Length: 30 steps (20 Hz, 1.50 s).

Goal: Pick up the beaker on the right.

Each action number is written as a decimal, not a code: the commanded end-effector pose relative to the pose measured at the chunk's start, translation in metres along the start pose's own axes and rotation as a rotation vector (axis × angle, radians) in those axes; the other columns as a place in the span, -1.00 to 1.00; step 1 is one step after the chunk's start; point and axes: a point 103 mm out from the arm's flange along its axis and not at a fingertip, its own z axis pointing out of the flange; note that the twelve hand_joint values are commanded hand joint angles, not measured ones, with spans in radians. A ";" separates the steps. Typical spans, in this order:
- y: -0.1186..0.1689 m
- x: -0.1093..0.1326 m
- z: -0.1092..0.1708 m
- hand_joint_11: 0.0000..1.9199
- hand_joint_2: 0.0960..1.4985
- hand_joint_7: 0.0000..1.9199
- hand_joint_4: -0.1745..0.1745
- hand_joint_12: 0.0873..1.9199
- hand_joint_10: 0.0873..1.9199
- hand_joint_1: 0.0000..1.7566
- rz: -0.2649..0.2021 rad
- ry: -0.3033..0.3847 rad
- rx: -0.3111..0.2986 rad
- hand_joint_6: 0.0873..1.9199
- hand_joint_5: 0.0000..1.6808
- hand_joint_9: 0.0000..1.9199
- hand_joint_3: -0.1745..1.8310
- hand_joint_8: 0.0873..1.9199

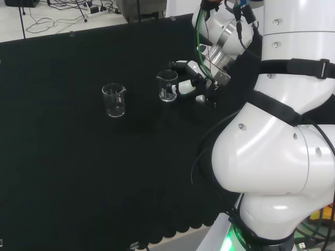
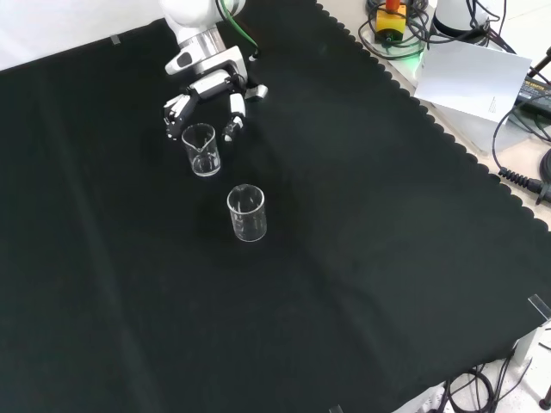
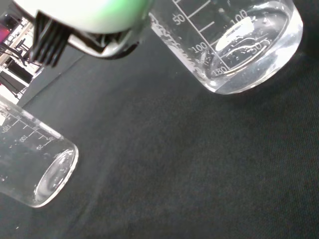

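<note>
The hand [image 2: 209,90] has its fingers [image 2: 234,116] spread, holding nothing. The right beaker [image 2: 202,149] stands between them on the surface [image 2: 362,258]. Curl evenly round its wall, avoiding the other beaker [image 2: 247,212] beyond.

A black cloth [image 2: 344,258] with a scalloped edge covers the bench. Behind it, cables [image 1: 57,15] lie on a pale floor [image 1: 31,29].
</note>
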 end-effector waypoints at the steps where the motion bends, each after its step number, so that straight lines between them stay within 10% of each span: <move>1: 0.004 -0.005 0.003 -0.99 -0.44 -0.67 -0.45 0.45 -0.35 0.04 0.001 0.014 0.007 -1.00 -0.41 -0.54 -0.12 -0.27; 30: 0.016 -0.011 0.017 -0.92 -0.43 -0.61 -0.45 0.43 -0.39 0.01 -0.038 0.147 0.000 -1.00 -0.39 -0.45 -0.23 -0.28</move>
